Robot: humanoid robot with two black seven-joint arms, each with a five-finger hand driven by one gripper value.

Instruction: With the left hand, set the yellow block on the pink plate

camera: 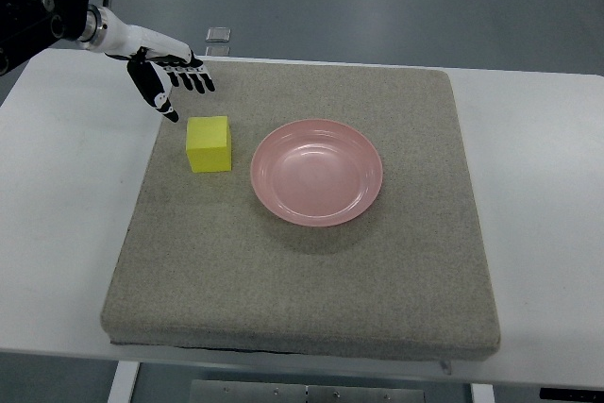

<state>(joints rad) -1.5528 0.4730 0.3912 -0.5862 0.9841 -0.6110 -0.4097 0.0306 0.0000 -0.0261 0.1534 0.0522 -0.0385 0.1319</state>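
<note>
A white table fills most of the frame, carrying a large grey mat across its centre. On the mat, the pink plate sits just right of centre, with the yellow block close beside it on the left, not touching. The left hand hovers at upper left, just above the block, fingers spread and holding nothing

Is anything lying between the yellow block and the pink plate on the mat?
No. In the top view, only a bare strip of grey mat separates the yellow block from the pink plate; they do not touch.
</note>
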